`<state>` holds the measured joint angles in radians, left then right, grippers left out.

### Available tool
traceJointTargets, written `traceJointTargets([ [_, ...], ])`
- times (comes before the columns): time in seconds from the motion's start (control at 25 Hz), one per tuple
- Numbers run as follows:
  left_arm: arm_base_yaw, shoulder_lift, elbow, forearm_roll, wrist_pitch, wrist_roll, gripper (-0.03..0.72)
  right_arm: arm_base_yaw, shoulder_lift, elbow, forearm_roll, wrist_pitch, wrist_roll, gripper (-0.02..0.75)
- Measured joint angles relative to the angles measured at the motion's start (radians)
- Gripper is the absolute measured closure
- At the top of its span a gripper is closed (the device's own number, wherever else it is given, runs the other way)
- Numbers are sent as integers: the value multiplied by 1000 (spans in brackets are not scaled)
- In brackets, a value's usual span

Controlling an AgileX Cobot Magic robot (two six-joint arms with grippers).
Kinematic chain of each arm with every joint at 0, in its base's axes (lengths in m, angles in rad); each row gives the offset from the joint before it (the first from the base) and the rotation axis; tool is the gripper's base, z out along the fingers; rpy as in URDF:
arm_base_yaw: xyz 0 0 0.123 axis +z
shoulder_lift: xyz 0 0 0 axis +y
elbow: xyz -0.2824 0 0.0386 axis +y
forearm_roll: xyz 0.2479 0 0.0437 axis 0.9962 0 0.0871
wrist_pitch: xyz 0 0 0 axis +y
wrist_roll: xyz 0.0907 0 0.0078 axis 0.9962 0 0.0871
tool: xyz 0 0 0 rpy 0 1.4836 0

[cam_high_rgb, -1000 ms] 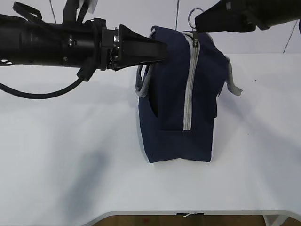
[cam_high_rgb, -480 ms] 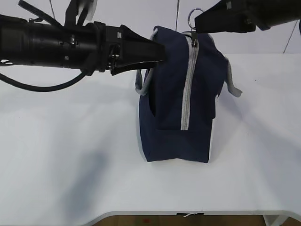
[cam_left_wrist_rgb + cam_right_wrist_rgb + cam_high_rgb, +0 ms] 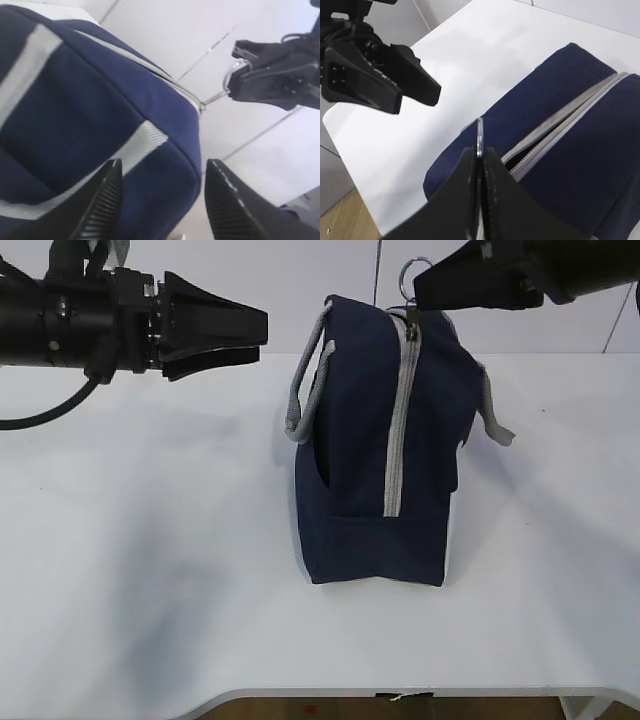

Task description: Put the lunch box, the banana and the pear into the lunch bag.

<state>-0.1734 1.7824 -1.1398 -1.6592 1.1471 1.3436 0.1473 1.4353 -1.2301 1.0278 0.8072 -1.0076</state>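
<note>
While the lunch bag (image 3: 385,450) stands upright at the centre of the white table (image 3: 150,570), two black grippers flank its top edge in the exterior view. At the upper right of the frame, the right gripper (image 3: 420,285) is clamped on the metal ring pull (image 3: 412,270) of the grey zipper (image 3: 402,410), which runs down the bag's near face; the right wrist view shows the thin ring (image 3: 479,137) pinched between the two closed fingers, directly above the zipper teeth (image 3: 555,132). At the upper left of the frame, the left gripper (image 3: 262,332) hangs in the air, apart from the bag, its jaws parted and holding nothing. In the left wrist view the two ribbed fingers (image 3: 102,205) frame the lower edge of the picture, with the navy fabric and a grey webbing handle (image 3: 135,150) lying beyond them. Grey handles hang at both sides of the bag, one at centre left (image 3: 305,390) and one at right (image 3: 495,405). A white lower panel shows as a sliver at the bag's lower right edge. The zipper appears closed along the length that is visible.
</note>
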Motion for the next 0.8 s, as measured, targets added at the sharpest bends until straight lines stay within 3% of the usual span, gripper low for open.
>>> traceJointTargets([
  [0.4,-77,0,0,16,-11,2,300,0,0,0,2,0,0,731],
  [0.8,-175,0,0,108,-162,-71,312,0,0,0,2,0,0,731],
])
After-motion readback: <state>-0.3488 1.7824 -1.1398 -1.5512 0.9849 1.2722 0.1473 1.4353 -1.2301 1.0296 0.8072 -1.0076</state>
